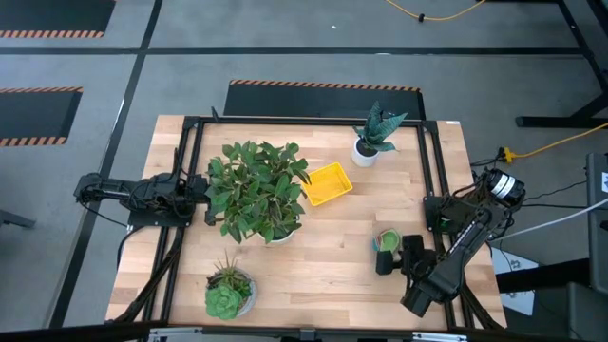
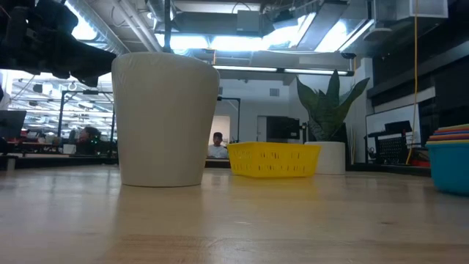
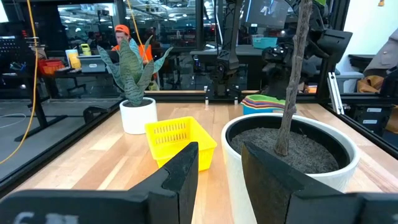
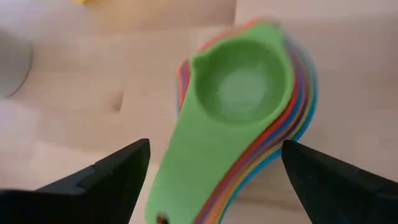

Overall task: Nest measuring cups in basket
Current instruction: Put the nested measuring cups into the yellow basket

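Hovering wide open, right end effector (image 4: 214, 171), above stacked measuring cups (image 4: 239, 118)

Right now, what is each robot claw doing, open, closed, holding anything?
Left gripper: open, empty, beside the white plant pot.
Right gripper: open, empty, above the stacked colourful plastic measuring cups.

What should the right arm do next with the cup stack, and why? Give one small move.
Probably lower the right gripper straight down and close on the stacked measuring cups. Its fingers are open and straddle the green top cup's handle, not yet touching it. The stack sits on the table, apart from the empty yellow basket. The left gripper waits by the large plant pot.
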Controlling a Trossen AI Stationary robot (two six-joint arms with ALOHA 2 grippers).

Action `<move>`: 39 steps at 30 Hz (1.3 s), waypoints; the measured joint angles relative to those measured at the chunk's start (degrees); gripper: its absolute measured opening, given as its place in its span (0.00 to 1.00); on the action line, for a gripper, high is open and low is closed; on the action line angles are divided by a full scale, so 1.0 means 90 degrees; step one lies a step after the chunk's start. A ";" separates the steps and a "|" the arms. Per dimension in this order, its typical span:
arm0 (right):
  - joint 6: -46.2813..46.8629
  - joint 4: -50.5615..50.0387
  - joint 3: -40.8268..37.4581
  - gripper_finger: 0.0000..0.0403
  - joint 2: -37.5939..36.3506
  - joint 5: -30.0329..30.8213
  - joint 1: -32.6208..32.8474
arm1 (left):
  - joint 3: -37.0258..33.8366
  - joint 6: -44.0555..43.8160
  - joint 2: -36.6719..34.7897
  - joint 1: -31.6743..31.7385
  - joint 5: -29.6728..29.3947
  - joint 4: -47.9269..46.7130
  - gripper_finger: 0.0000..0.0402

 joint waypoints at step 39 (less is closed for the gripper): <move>0.0724 0.3345 -0.2081 0.91 -0.0017 0.2458 0.0867 | 0.0000 0.0001 0.0000 0.0000 -0.0002 0.0000 0.29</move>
